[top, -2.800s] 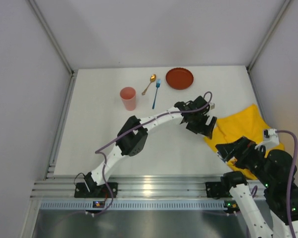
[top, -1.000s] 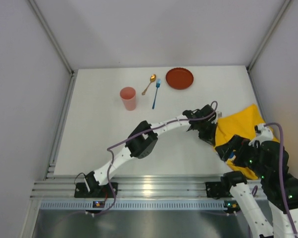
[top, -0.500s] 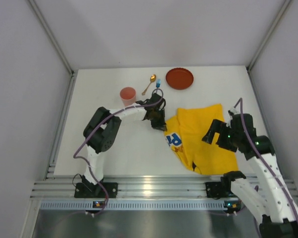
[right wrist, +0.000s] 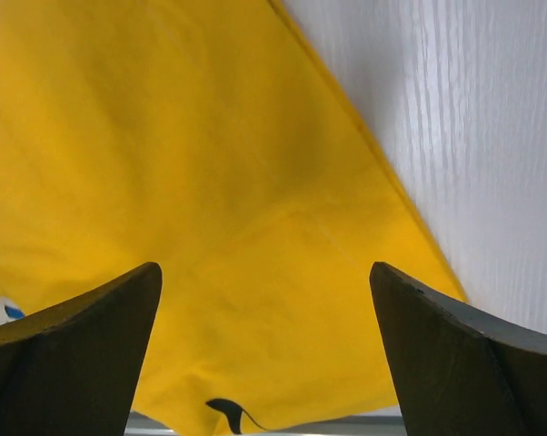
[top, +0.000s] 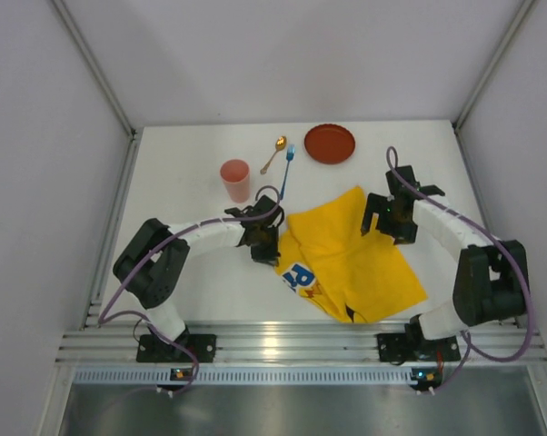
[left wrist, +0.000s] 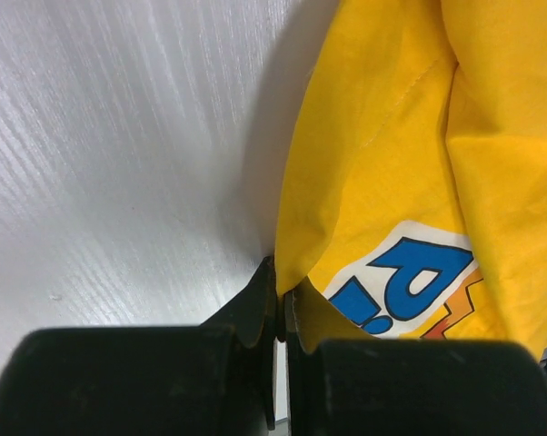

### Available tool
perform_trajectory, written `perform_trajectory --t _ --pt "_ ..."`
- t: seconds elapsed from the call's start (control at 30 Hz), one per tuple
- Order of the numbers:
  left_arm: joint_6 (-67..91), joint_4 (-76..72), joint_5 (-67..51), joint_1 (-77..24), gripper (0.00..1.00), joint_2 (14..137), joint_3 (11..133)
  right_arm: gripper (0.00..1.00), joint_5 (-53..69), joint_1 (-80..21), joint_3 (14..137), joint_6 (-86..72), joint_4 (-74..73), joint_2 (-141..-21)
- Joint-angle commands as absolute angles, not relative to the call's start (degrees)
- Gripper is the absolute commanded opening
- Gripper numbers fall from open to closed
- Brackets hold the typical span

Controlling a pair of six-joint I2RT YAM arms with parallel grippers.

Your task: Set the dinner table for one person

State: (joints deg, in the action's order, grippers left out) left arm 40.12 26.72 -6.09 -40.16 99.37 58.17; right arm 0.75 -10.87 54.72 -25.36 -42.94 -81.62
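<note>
Fingers (left wrist: 255,309) of the left gripper (left wrist: 278,292) are pinched together on the left edge of the yellow cloth (top: 355,263). The right gripper (right wrist: 264,270) is spread wide over the cloth's upper right part and grips nothing. The dinner table (top: 210,272) fills the middle of the top view. The cloth lies centre-right on it, skewed like a diamond and rumpled, with folds at its left and lower parts. The red plate (top: 330,143) sits upper centre. The pink cup (top: 235,180) stands upright at upper left of the cloth. The blue fork (top: 285,173) and gold spoon (top: 273,154) lie between cup and plate. All 4 are off the cloth. Looks early: the cloth is roughly placed but not flat or squared, and all 4 items have yet to be laid out.
</note>
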Motion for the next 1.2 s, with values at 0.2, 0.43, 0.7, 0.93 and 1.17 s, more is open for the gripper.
perform_trajectory --t 0.2,0.43,0.7,0.93,1.17 --pt "40.96 28.13 -4.39 -39.9 0.0 95.89 52.38 0.84 -9.31 -12.39 64.86 -24.96 -36.21 -97.02" --pt "41.92 27.77 -4.13 -39.81 0.0 95.19 51.24 0.58 -11.51 -14.32 64.87 -24.52 -36.65 -101.95" --pt "44.81 29.25 -2.64 -37.8 0.0 93.26 49.92 0.01 -12.83 -15.03 66.26 -22.77 -38.75 -102.39" --pt "51.93 40.57 7.98 -29.2 0.0 76.4 42.72 0.0 -17.57 -9.5 69.08 -20.48 -42.53 -100.11" --pt "60.2 53.95 16.26 -28.39 0.0 58.55 39.64 0.0 -17.32 -7.91 69.52 -22.58 -44.12 -101.16"
